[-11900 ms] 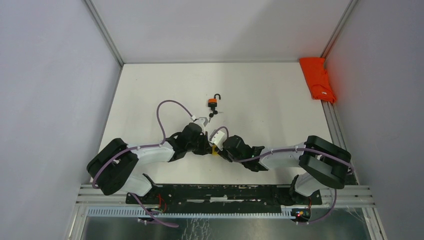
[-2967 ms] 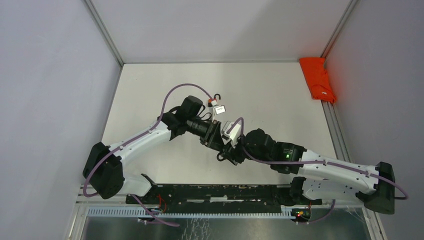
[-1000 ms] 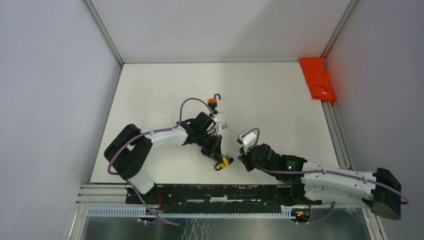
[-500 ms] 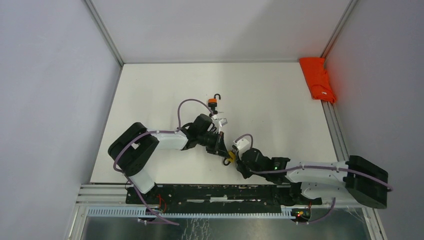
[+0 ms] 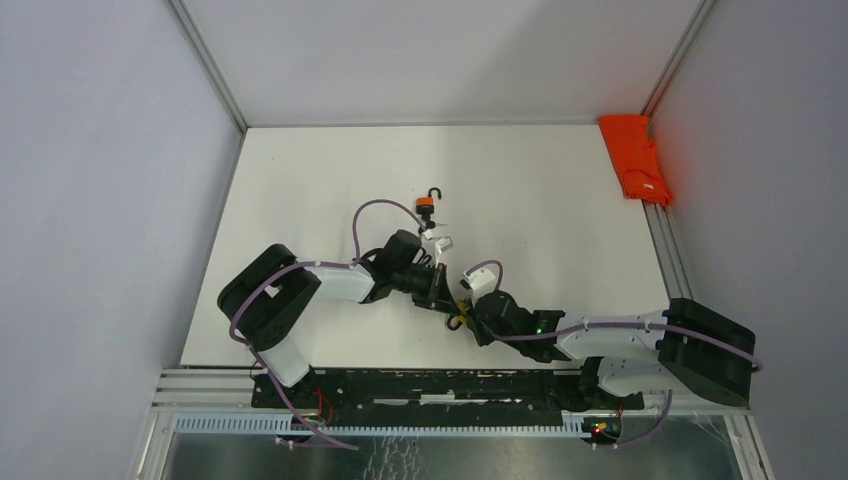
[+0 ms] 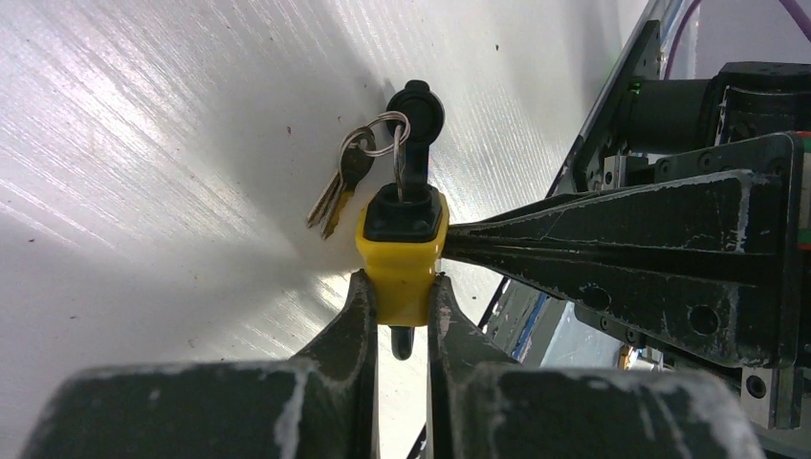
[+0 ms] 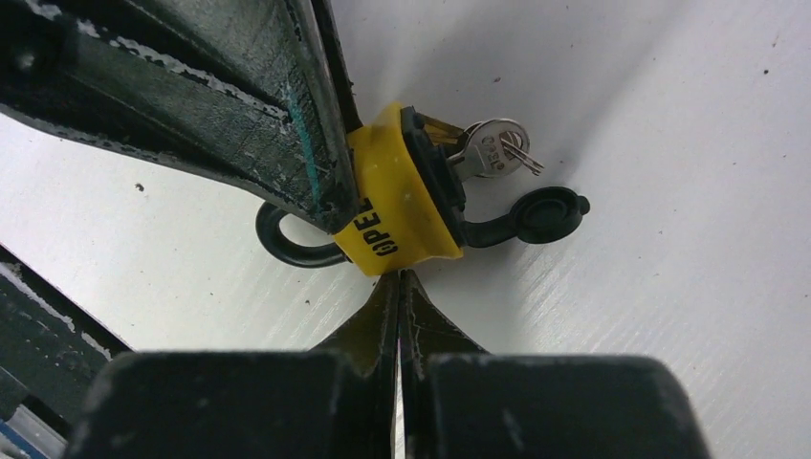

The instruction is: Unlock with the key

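**Top, left-wrist and right-wrist views, unlocking with the key.** The left gripper [image 6: 402, 287] clamps the lower body of the yellow padlock [image 6: 402, 251], holding it just above the worktop [image 5: 330, 180] in the lower centre of the top view. The key [image 6: 399, 182] sits in the keyhole, with spare keys [image 6: 337, 191] hanging from its ring and the black dust cap [image 6: 418, 103] flipped aside.

A second ago the right gripper [image 7: 398, 279] stood apart to the right of the lock. It has since closed in, and its clenched tips, holding nothing, now meet the padlock's side. This probably braces the body. The key bow is ungrasped, so the turn is judged still to come, and the right jaws would have to part first.

The shackle [image 7: 285, 241] shows only as a dark loop behind the left gripper, so whether it is latched or sprung cannot be told. In the top view both wrists mask the lock. An orange padlock [image 5: 426, 205] lies farther up the frame, apart from both grippers.
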Robot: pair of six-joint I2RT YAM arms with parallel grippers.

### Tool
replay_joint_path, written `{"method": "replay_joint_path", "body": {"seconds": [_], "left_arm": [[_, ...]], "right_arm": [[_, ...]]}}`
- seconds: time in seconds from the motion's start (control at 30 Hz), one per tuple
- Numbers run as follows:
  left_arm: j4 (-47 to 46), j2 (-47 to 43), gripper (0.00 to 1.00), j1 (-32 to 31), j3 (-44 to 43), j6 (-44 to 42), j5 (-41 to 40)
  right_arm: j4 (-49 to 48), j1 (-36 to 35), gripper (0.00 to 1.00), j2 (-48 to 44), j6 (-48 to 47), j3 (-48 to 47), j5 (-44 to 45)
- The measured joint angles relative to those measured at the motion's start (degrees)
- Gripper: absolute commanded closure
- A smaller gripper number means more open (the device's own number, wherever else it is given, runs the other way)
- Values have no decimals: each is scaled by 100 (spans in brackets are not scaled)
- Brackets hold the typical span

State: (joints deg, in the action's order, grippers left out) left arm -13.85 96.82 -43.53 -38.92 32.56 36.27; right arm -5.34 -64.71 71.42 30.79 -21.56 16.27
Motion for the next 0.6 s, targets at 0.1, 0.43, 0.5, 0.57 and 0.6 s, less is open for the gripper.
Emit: {"method": "replay_joint_path", "body": {"seconds": [0.1, 0.43, 0.5, 0.57, 0.6], "left_arm": [[-26, 0, 72, 9, 9, 0, 9], [4, 109, 62, 44, 22, 0, 63], [0, 127, 62, 44, 22, 0, 85], [-15, 168, 62, 46, 22, 0, 127], [-28, 179, 62, 50, 22, 2, 136]], "right_arm": [[-50, 0, 100, 39, -111, -9, 13], [-131, 31, 100, 68, -350, -13, 35], [-127, 37, 100, 74, -398, -26, 26], [-114, 39, 100, 107, -435, -55, 7], [-103, 39, 100, 129, -457, -74, -26]]}}
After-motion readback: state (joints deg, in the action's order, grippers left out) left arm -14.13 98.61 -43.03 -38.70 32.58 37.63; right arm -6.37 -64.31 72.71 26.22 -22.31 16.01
